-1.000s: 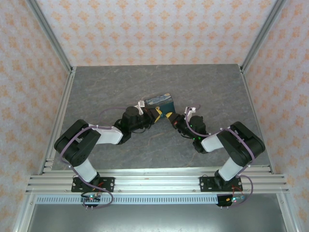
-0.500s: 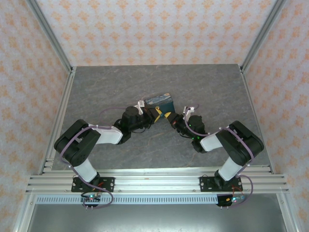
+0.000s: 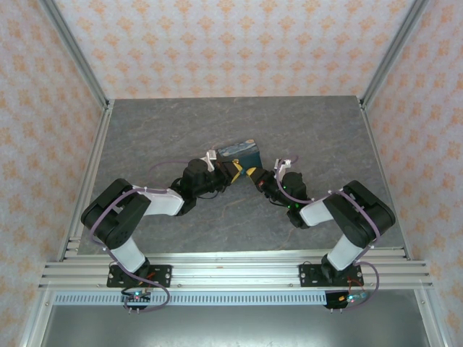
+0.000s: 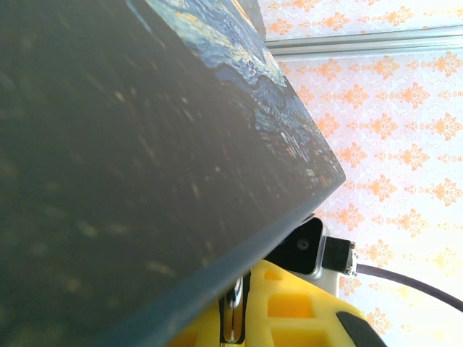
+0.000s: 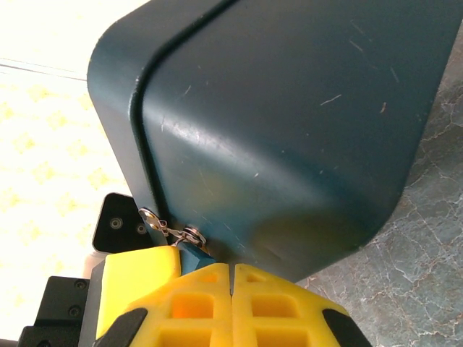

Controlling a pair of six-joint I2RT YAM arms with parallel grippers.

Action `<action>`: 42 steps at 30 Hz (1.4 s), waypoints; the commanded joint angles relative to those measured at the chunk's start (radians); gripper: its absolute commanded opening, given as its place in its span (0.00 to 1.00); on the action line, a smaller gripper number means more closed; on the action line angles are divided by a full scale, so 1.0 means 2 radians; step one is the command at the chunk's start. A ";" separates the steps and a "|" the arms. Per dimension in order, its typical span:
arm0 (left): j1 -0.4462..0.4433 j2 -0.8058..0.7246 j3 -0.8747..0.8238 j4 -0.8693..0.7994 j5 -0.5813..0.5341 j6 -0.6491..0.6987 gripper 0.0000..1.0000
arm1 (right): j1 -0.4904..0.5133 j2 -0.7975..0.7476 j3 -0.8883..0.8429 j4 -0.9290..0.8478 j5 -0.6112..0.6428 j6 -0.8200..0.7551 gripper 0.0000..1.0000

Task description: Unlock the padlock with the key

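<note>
Your right gripper (image 5: pixel 231 272) has its yellow fingers pressed together, with no gap along the seam. The padlock (image 5: pixel 190 253), a small bluish wedge, pokes up right at their tips, touching the lower corner of the blue box (image 5: pixel 289 130). Whether it is actually pinched, you cannot tell. A short run of bright rings (image 5: pixel 172 228) leads off it along the box's seam.

Your left gripper (image 4: pixel 239 318) has its fingers nearly met, with a thin metal piece (image 4: pixel 231 322) in the slot. You cannot tell whether it is the key or the shackle, or whether it is clamped.

The box sits near the middle of the tabletop (image 3: pixel 145 144), with both grippers crowded nose to nose at its near side. The likely risks:
- A twist with the key unseated could slip it out.
- The same twist could drag the light box.
- The fingertips could knock together.

Against a second ago, your right arm has crept slightly toward the box. Over the last half second nothing visibly moves.
</note>
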 commanded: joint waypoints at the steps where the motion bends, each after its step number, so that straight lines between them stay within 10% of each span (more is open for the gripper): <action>1: 0.001 -0.013 0.003 0.024 0.008 0.005 0.00 | 0.005 -0.019 0.010 0.011 -0.003 -0.003 0.00; 42: 0.001 -0.011 0.003 0.025 0.002 -0.006 0.00 | 0.005 -0.041 0.012 -0.042 -0.002 -0.027 0.00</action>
